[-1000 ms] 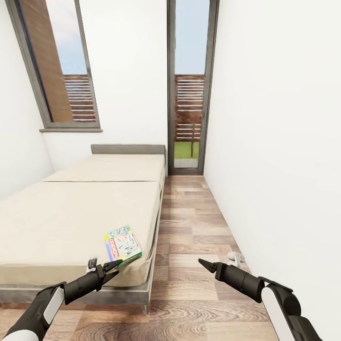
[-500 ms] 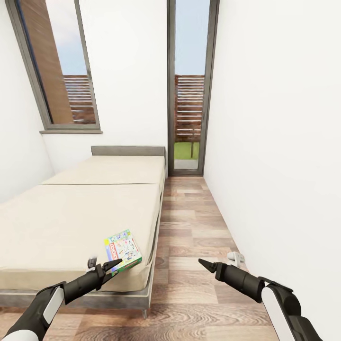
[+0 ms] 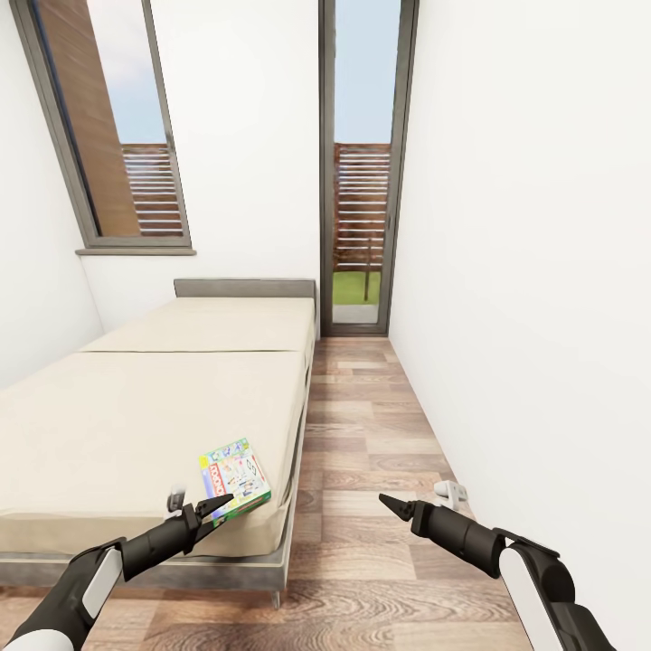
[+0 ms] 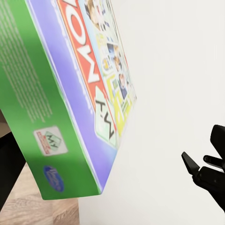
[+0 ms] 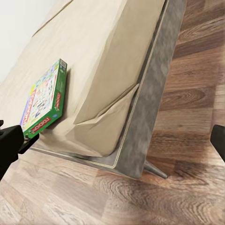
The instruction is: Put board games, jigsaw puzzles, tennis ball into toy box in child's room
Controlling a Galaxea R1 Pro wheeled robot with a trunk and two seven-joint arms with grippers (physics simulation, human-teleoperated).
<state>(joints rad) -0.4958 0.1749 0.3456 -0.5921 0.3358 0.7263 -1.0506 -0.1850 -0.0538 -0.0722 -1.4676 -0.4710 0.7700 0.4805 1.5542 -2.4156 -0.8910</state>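
Bright even daylight, soft shadows, slight wide-angle stretch.

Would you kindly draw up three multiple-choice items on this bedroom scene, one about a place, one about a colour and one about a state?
1. Where does the flat multicoloured board game box lie?
A. by the near corner of the cream-beige mattress
B. on the wood plank floor
C. against the grey headboard

2. What colour is the box's side edge?
A. red
B. green
C. black

3. How is the left gripper?
A. clamped on the box
B. open, at the box's near edge
C. resting on the floor

Answers: 1 A, as the head view shows it near the mattress corner; 2 B, green in both wrist views; 3 B, its fingers are spread beside the box.
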